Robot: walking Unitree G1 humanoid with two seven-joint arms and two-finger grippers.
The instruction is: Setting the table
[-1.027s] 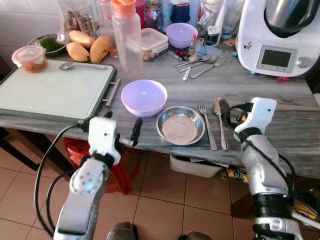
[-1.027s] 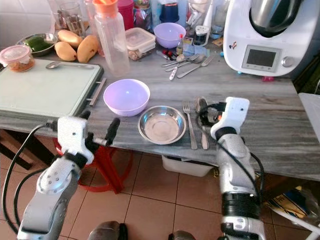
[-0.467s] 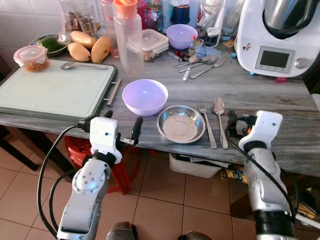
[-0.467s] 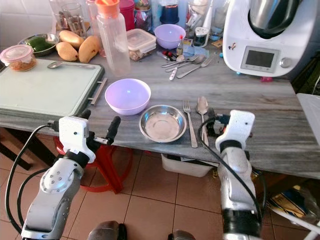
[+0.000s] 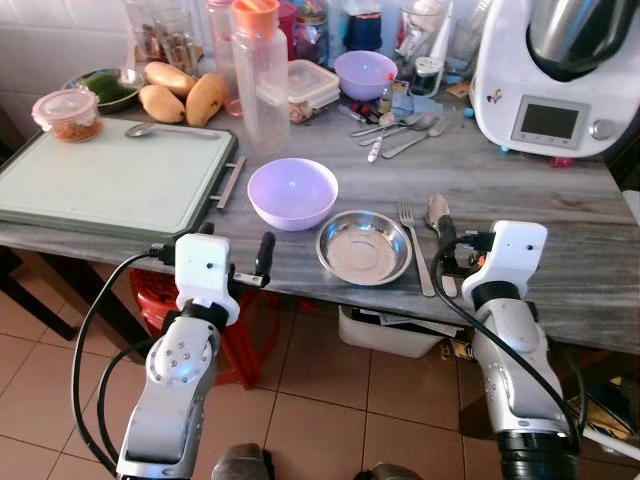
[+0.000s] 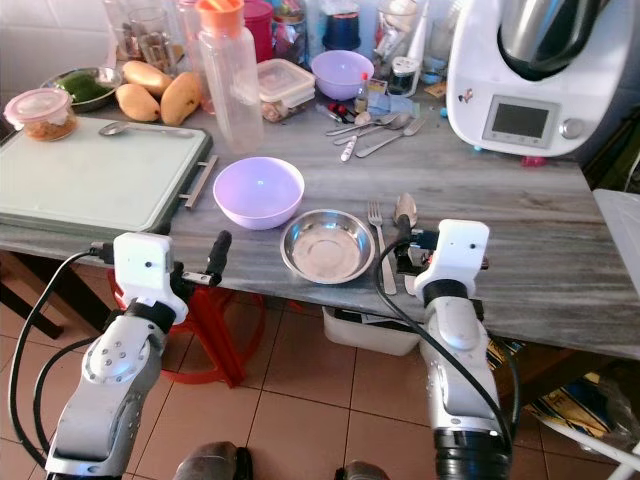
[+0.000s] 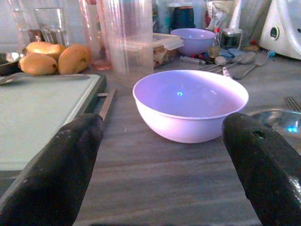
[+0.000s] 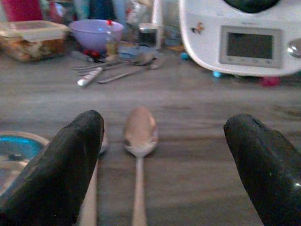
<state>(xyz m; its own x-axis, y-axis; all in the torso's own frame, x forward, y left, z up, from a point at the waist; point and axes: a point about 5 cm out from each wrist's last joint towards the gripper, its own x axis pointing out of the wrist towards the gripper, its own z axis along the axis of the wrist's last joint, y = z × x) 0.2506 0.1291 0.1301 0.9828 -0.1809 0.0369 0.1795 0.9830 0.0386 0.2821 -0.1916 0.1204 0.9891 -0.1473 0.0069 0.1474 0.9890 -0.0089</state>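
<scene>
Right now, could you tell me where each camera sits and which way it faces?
Eye views: on the head, looking down at the grey wooden table; both silver arms show, left claw and right claw at its near edge.
Left wrist view: along the open left claw toward the lilac plastic bowl.
Right wrist view: along the open right claw toward the steel spoon.
Shared: bowl and spoon both appear in the eye views too.

The right claw covers the lower part of the spoon near the table's front edge. The white kitchen machine at the back right corner is cut off by the picture's top edge. Jars and bottles along the table's back edge are too crowded and cropped to tell apart.
</scene>
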